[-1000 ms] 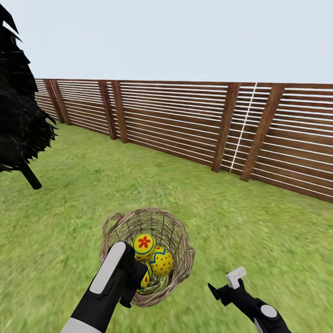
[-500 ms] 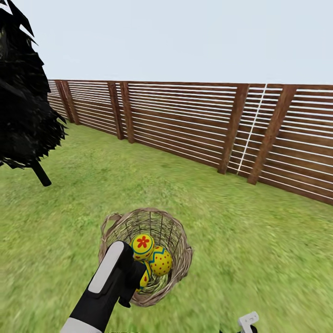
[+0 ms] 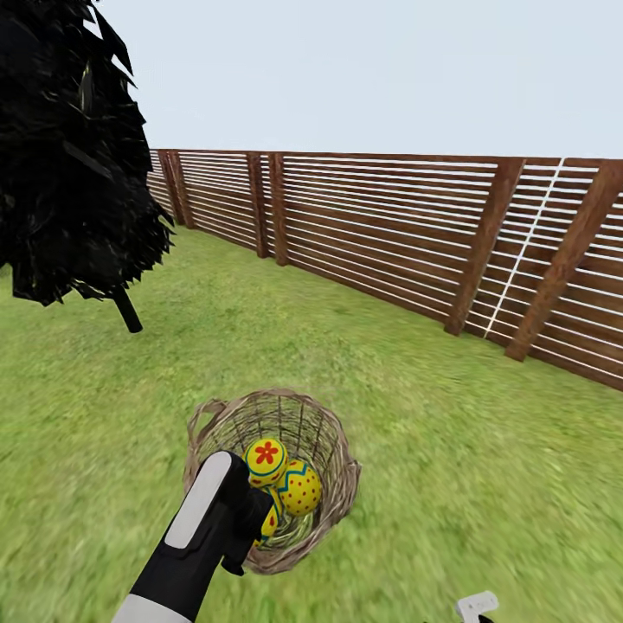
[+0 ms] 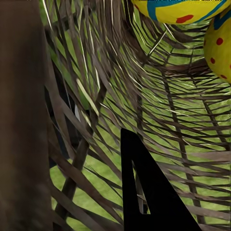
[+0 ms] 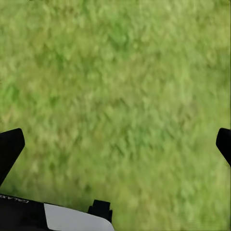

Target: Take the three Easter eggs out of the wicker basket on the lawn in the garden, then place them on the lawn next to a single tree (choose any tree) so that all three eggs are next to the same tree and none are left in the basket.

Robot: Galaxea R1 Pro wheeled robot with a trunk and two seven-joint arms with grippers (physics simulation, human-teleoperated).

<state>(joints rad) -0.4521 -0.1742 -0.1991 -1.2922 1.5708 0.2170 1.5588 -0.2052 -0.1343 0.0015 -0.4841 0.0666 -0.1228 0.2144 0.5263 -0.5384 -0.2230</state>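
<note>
Since a second ago the whole view has swung: fence and dark tree slid across while the basket stayed put against the left arm, so the robot is turning with its load. Left gripper (image 3: pixel 251 519) sits at the near rim of the wicker basket (image 3: pixel 342 484), apparently clamped on the weave; how wide it stands cannot be told. Just beyond its tip, inside the basket, lie the Easter eggs (image 3: pixel 285 480), none removed. Right gripper (image 5: pixel 115 149) hangs low to the right over bare lawn (image 3: pixel 484 450), fingers spread wide, holding nothing. Farther left stands a dark cypress (image 3: pixel 69 156); farthest, the slat fence (image 3: pixel 389 234). Judgement: early stage, all placing remains.
</note>
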